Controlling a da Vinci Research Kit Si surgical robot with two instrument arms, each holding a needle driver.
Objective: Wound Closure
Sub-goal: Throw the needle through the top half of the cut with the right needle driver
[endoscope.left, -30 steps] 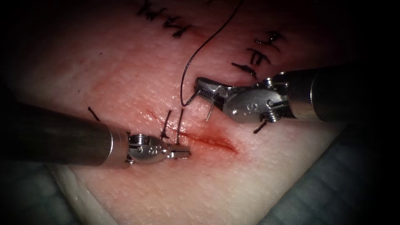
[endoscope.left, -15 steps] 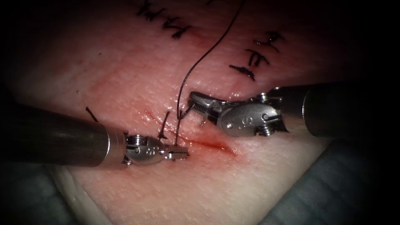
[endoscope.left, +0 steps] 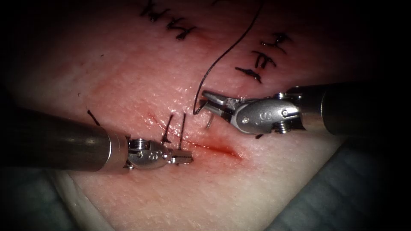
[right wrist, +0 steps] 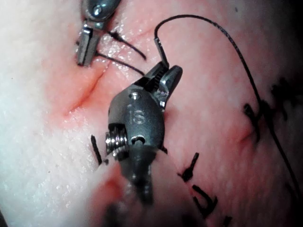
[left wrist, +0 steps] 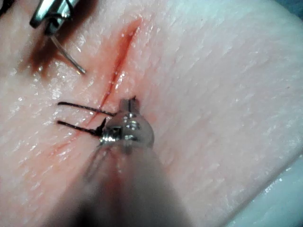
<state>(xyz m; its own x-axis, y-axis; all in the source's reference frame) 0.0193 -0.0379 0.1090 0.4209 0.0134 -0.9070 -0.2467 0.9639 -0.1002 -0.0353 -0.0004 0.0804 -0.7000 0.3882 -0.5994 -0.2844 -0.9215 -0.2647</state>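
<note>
The tissue has a red cut with one stitch at its left end; two cut thread ends stand up from it. My left tool rests shut with its tip at that stitch, and I see nothing held in it. My right tool hovers just beyond the cut on its right side, shut on the curved needle near mid-curve. The needle is out of the tissue, point hanging down. Dark thread runs from the needle's end up and away. The left wrist view shows the needle to the left of the cut.
Two rows of older dark stitches lie on the far part of the tissue. Red fluid stains the skin around the cut. Grey cloth lies past the tissue's near right edge.
My right tool dropped down and left toward the cut with the needle, then shifted a little back to the right. The thread followed it. The left tool stayed put.
</note>
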